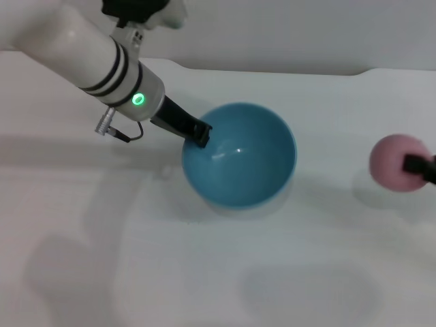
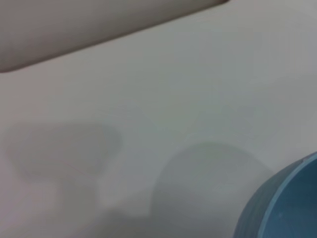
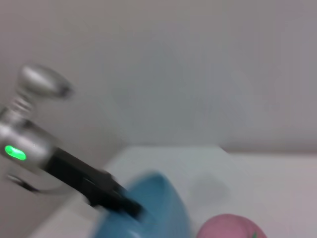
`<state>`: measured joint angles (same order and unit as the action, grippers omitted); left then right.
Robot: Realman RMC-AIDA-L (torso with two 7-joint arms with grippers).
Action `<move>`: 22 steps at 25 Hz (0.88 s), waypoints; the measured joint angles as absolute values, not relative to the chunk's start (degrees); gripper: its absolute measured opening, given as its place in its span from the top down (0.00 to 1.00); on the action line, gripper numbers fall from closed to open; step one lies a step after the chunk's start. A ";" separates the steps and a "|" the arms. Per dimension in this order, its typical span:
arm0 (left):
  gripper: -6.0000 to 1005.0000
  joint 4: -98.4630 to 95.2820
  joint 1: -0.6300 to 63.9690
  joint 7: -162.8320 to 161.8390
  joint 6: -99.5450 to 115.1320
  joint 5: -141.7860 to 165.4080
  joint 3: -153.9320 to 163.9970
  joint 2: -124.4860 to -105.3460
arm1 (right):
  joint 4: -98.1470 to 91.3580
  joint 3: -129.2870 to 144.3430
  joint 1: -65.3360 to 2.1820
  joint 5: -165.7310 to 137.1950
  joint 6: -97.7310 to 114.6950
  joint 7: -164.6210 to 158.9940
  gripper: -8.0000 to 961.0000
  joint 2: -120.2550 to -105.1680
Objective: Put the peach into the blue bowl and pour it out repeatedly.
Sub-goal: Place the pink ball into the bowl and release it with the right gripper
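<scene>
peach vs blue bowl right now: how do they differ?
Size: the peach is far smaller than the blue bowl. Look: the peach is a matte pink ball; the bowl is glossy light blue, hollow and empty. Position: the bowl sits mid-table, tipped toward the camera, while the peach is at the head view's right edge. Grip: the left gripper pinches the bowl's rim; the right gripper holds the peach. Shared: both are held.
</scene>
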<state>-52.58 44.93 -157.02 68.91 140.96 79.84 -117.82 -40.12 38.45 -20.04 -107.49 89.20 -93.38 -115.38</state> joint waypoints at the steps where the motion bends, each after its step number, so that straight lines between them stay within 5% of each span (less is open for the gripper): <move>1: 0.99 -52.44 45.01 -157.10 68.91 140.96 80.52 -117.87 | -40.94 37.34 -20.01 -107.22 91.38 -92.96 0.86 -115.41; 4: 0.99 -52.19 45.13 -157.43 68.61 140.46 82.99 -118.24 | -43.11 36.38 -21.14 -106.06 97.64 -92.49 0.89 -115.61; 10: 0.99 -52.13 45.95 -159.68 68.22 137.92 91.44 -118.56 | -46.28 38.11 -25.52 -106.30 102.84 -88.59 0.92 -118.42; 22: 1.00 -52.08 46.94 -161.12 68.61 134.87 94.65 -118.53 | -44.37 56.61 -28.62 -108.58 92.45 -87.70 0.93 -118.61</move>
<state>-52.08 46.94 -161.12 68.61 134.87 94.66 -118.53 -44.37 56.61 -28.62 -108.58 92.45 -87.70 -118.61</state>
